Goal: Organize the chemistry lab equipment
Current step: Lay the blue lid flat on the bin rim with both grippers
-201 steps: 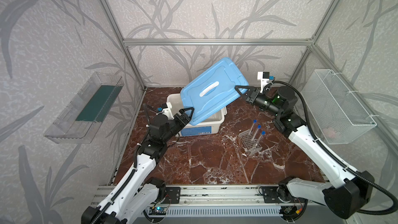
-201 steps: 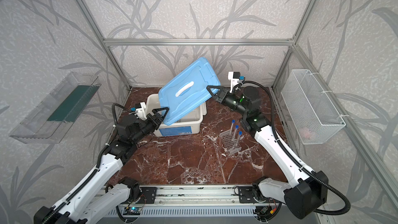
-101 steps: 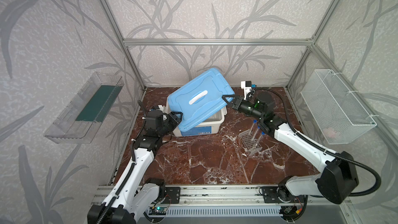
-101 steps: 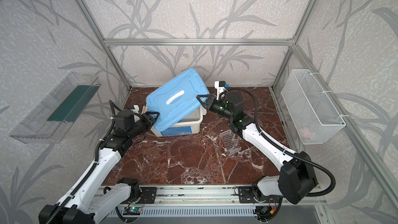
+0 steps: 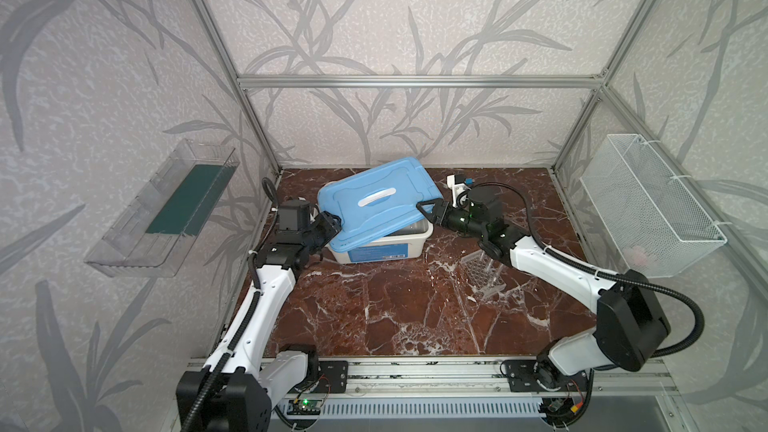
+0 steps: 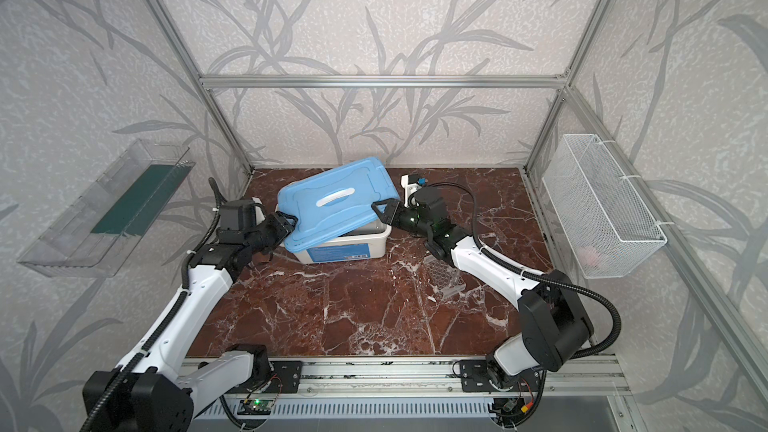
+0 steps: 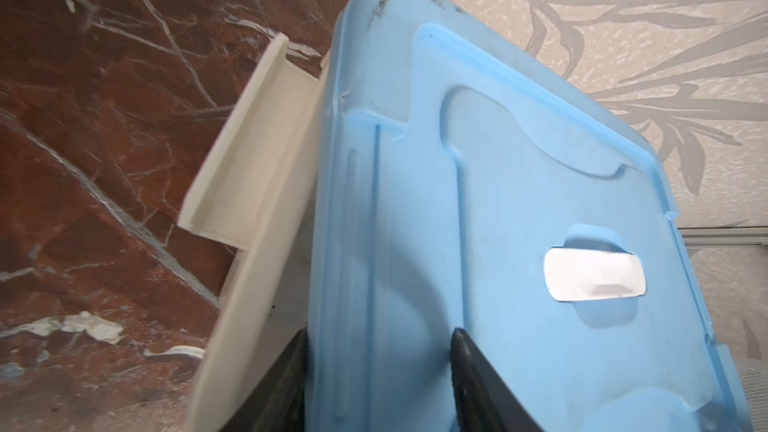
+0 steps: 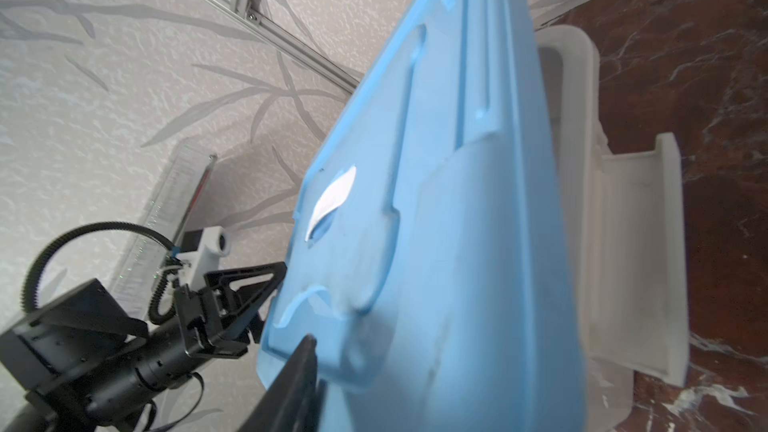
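The blue lid (image 5: pixel 374 205) lies askew and tilted on the white tub (image 5: pixel 386 249), with a gap open at its front right. My left gripper (image 5: pixel 334 224) is shut on the lid's left edge; in the left wrist view its fingers (image 7: pixel 469 367) pinch the lid's rim. My right gripper (image 5: pixel 428 214) straddles the lid's right edge with its jaws open. One right finger (image 8: pixel 301 363) stands just off the lid's top, and the other is hidden under the lid. The clear many-holed tube rack (image 5: pixel 484 276) stands right of the tub, partly behind my right arm.
A clear wall bin (image 5: pixel 166 209) with a green floor hangs on the left wall. A white wire basket (image 5: pixel 648 209) hangs on the right wall. Aluminium frame posts stand at the back corners, and a metal rail (image 5: pixel 415 376) runs along the front.
Both arms brought the lid down from a steep tilt above the tub onto its rim. The left jaws closed on its left edge. The right jaws parted.
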`<state>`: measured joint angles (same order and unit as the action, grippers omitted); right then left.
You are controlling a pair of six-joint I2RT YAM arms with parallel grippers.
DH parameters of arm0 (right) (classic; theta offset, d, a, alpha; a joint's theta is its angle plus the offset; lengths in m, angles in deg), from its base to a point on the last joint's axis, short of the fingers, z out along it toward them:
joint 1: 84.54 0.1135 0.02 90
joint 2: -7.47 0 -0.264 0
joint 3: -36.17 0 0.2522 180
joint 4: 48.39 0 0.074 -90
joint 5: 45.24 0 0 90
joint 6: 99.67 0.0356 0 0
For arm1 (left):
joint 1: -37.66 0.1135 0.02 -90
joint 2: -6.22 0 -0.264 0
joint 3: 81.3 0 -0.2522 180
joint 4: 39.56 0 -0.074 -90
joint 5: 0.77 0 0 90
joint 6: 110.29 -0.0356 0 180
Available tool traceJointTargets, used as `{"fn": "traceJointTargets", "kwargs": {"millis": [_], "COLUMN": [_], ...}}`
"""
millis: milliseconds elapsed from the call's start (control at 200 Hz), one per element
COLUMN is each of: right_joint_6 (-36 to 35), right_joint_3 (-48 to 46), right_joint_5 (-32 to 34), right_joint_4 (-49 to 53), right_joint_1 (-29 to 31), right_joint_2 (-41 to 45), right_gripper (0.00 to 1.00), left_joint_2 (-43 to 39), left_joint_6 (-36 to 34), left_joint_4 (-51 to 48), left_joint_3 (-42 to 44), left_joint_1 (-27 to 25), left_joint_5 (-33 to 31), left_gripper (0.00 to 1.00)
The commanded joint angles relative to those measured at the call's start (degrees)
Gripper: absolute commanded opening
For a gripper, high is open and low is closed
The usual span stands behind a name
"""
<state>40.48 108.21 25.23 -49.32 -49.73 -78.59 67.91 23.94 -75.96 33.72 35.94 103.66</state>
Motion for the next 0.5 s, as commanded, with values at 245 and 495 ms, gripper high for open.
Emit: {"fn": "traceJointTargets", "kwargs": {"millis": [245,495], "right_joint_6": [-10.21,-11.64], "right_joint_3": [1.44,3.58], "right_joint_5": [3.07,4.54], "right_joint_4": [16.27,23.22], "right_joint_1": [4.83,4.85], "right_joint_2": [0.25,0.47], "right_gripper": [0.62,0.7], "left_joint_2": [2.79,5.11], "left_joint_6": [-4.36,-5.06], "left_joint_4": [-0.62,-1.68], "left_joint_3": [-5.81,-8.52], "left_joint_1": [1.31,2.07], "left_joint_5": [1.16,-0.25], "left_gripper": [0.59,0.62]}}
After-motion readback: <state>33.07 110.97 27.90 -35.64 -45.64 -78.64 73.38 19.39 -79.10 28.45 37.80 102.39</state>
